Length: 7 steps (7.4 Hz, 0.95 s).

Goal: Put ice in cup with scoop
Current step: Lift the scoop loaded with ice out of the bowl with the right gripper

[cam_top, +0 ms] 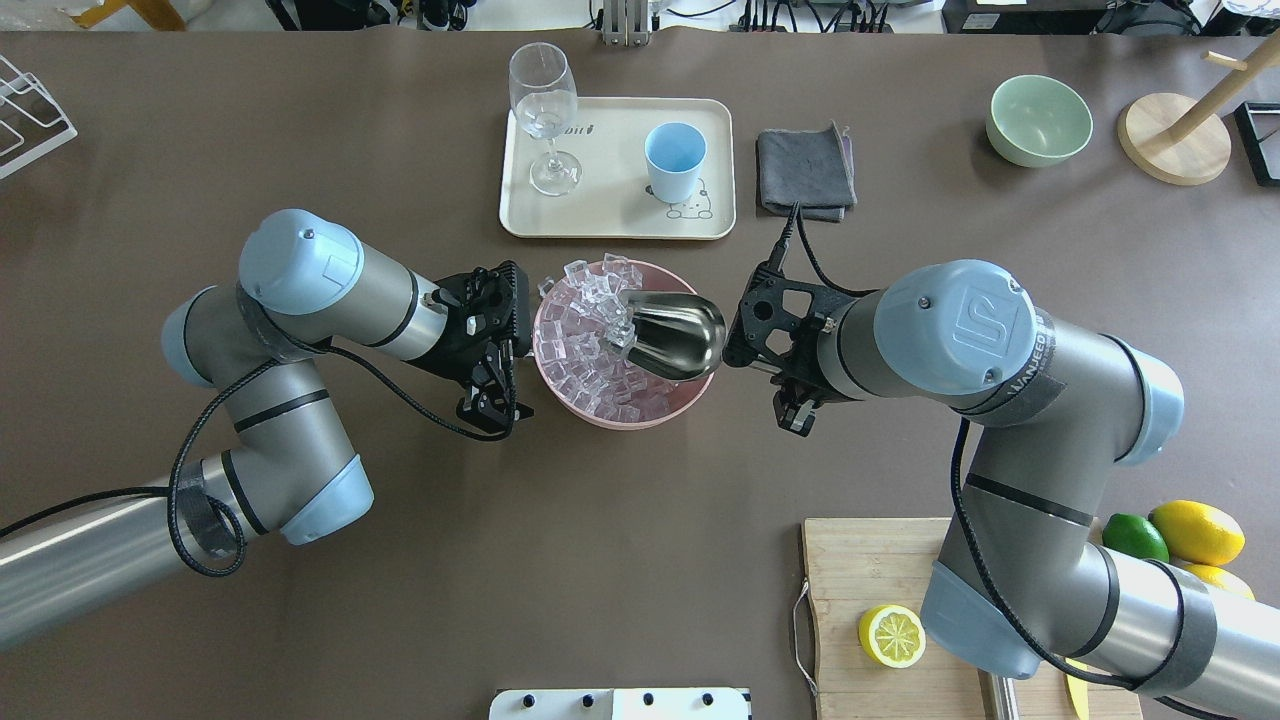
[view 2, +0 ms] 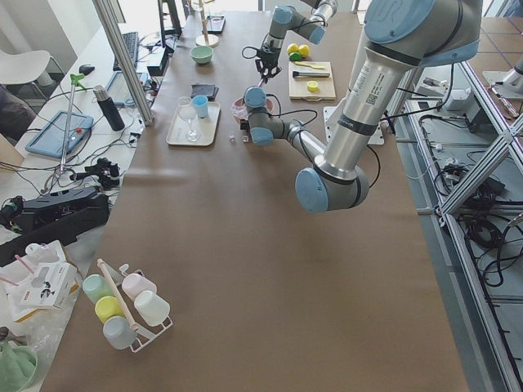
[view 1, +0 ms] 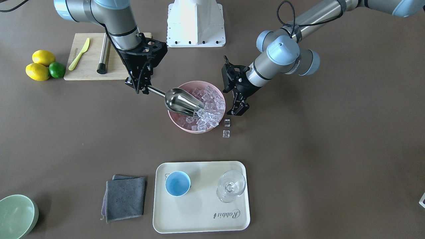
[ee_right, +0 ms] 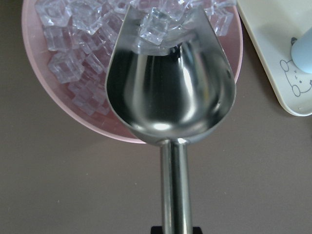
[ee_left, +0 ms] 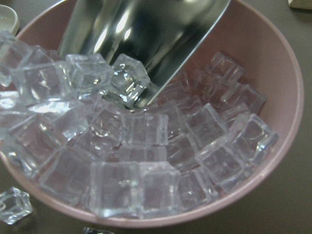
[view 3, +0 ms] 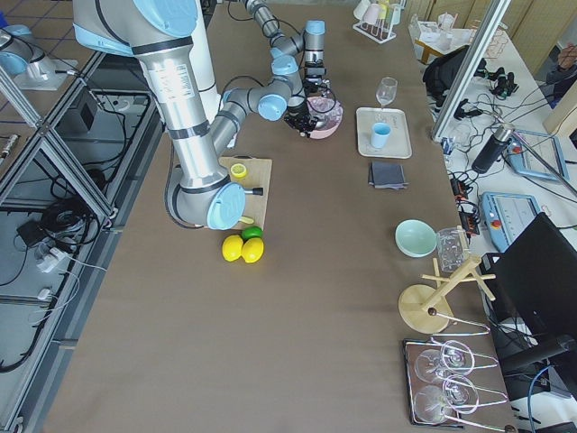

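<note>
My right gripper (view 1: 141, 89) is shut on the straight handle of the steel scoop (view 1: 181, 99). The scoop's mouth is dipped into the ice (view 1: 212, 103) that fills the pink bowl (view 1: 196, 131). In the right wrist view, a few cubes lie at the front lip of the scoop (ee_right: 170, 87). My left gripper (view 1: 239, 109) is open and empty, just beside the bowl and apart from its rim. Two loose cubes (view 1: 226, 127) lie on the table next to it. The light-blue cup (view 1: 178, 183) stands empty on the cream tray (view 1: 199, 219).
A stemmed glass (view 1: 230, 187) shares the tray. A grey cloth (view 1: 125, 197) lies beside the tray and a green bowl (view 1: 16, 215) stands at the table corner. Behind the right arm is a cutting board (view 1: 89, 71) with a yellow knife and a steel cylinder, with lemons (view 1: 38, 71) and a lime alongside.
</note>
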Tool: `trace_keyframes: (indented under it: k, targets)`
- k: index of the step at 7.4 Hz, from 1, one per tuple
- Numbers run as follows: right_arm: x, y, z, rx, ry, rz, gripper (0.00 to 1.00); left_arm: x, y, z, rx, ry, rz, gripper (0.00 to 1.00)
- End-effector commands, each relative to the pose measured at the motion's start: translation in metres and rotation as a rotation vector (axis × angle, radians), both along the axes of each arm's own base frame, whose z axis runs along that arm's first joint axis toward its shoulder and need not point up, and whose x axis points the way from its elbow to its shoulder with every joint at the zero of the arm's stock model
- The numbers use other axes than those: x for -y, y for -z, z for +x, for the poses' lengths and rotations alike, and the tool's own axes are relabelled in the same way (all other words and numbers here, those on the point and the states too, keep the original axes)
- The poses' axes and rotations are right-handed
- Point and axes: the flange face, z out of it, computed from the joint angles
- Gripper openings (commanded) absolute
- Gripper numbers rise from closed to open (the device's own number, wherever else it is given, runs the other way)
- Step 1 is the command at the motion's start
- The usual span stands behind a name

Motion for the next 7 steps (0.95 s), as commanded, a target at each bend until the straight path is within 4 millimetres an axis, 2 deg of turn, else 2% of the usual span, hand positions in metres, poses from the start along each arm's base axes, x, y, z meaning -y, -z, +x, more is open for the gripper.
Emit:
trace_keyframes:
  k: [1,5,7]
  targets:
    - [0.002,-0.013,-0.004,0.057,-0.023,-0.005,0.0,0.0,0.0,0.0,-0.001,0.0,0.001,0.99]
    - [-0.002,-0.004,0.004,0.167,-0.072,-0.03,0.0,-0.001,0.001,-0.001,-0.004,-0.001,0.002,0.99]
    - [-0.006,0.007,0.011,0.203,-0.092,-0.05,0.0,-0.005,0.003,0.002,-0.005,-0.007,0.002,0.99]
